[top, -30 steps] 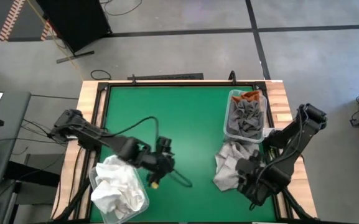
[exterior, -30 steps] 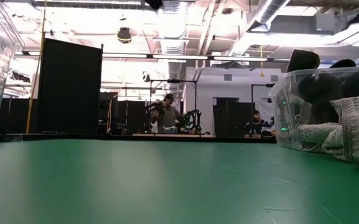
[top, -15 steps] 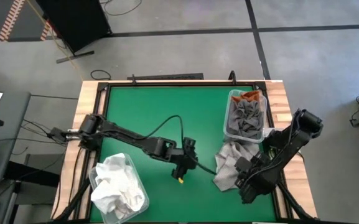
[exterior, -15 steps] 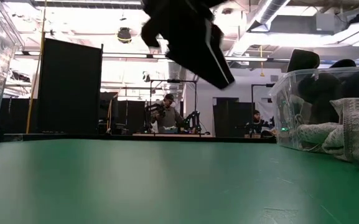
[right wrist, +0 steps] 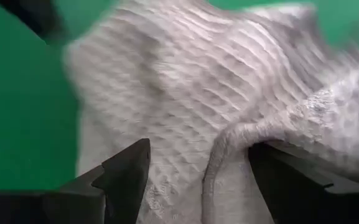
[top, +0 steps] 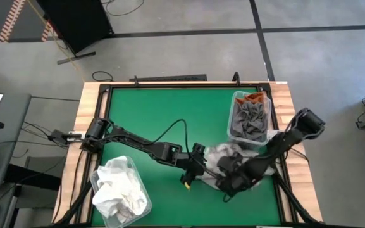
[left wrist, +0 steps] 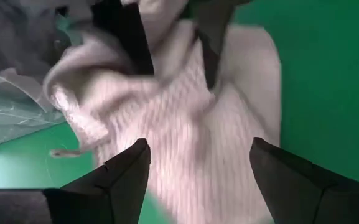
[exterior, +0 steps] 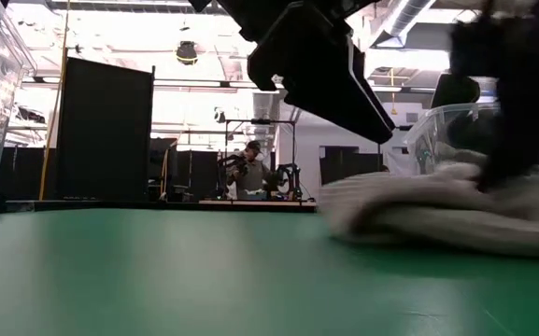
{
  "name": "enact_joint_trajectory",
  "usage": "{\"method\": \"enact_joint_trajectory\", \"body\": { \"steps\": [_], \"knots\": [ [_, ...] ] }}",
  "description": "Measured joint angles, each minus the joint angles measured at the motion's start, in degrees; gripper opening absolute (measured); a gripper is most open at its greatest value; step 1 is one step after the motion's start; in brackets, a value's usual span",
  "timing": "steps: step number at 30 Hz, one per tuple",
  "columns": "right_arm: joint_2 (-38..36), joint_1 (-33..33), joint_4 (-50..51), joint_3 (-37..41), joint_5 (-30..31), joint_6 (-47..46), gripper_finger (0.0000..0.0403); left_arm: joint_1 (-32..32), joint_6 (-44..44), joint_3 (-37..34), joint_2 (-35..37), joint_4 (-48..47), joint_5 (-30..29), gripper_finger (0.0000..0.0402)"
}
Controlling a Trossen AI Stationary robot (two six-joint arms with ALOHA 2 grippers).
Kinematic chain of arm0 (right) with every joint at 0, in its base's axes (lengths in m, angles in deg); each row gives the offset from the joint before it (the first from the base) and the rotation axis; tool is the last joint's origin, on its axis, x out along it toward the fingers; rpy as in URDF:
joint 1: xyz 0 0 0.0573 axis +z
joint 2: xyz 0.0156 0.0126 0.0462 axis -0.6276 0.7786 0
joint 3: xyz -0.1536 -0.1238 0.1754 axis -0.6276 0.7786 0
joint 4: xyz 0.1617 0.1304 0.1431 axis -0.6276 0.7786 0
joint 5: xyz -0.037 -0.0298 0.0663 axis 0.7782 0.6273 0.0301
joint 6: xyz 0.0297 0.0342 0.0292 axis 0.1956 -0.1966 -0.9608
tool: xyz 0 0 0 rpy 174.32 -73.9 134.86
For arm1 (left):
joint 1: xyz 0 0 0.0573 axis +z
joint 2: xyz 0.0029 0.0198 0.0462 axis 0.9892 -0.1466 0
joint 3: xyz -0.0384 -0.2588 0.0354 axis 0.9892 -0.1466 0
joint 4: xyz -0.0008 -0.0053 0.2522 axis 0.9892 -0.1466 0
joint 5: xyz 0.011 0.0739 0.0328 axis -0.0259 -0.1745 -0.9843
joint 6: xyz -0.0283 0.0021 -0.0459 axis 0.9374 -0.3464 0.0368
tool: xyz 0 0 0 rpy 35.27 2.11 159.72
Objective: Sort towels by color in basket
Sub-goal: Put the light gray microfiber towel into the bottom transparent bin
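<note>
A light grey ribbed towel (top: 223, 155) lies bunched on the green table (top: 163, 120), right of the middle. It also shows in the low view (exterior: 437, 210). My right gripper (top: 228, 177) is open at the towel's near side, with the cloth (right wrist: 179, 81) filling its wrist view. My left gripper (top: 195, 168) is open and empty. It hangs above the towel's left end and clear of it in the low view (exterior: 316, 65). My right gripper's open fingers (left wrist: 126, 37) stand in the towel's near part, slanting down from the table's right. A raised fold (right wrist: 241, 140) lies between them, against one finger. No pinch shows. The towel rests on the table.
A clear basket (top: 250, 117) at the right holds dark grey towels, with rust-orange cloth (top: 255, 97) at its far end. A second clear basket (top: 120, 190) at the near left holds white towels. Bare green table lies at the far side and in the middle.
My left gripper has swung from beside the white-towel basket toward the table's right, up to the grey towel. My right gripper has gone toward the table's left, and the towel has slid with it from the right edge toward the middle.
</note>
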Motion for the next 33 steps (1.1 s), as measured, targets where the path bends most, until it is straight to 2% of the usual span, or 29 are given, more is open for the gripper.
{"method": "enact_joint_trajectory", "body": {
  "steps": [7, 11, 16, 22, 30, 33],
  "knots": [
    [-0.68, -5.00, -15.74, -0.09, 0.33, 14.61, 0.0301, 0.25, -0.52, 0.00, -0.02, -2.40, 0.39, 0.0265],
    [-2.04, -4.69, -15.91, -2.25, 0.31, 17.90, 0.0301, 0.88, -0.19, 0.00, -0.02, -3.62, 1.15, 0.0265],
    [-3.87, -2.79, -10.96, -5.86, 0.41, 17.89, 0.0301, 1.86, 0.26, -0.02, -0.02, -2.70, 3.87, 0.0265],
    [-4.81, 0.57, -0.06, -11.80, 1.42, 15.81, 0.0301, 3.43, 1.52, -0.02, -4.00, 0.28, 7.03, 0.0265],
    [-4.68, 4.50, 9.58, -16.85, 3.80, 12.00, 0.0301, 4.81, 0.83, 1.95, -9.16, 1.88, 7.33, 0.0283],
    [-4.63, 5.11, 11.60, -16.96, 3.90, 9.78, 0.0301, 4.83, -0.25, 1.95, -9.28, 0.43, 7.65, 0.0265]
  ]
}}
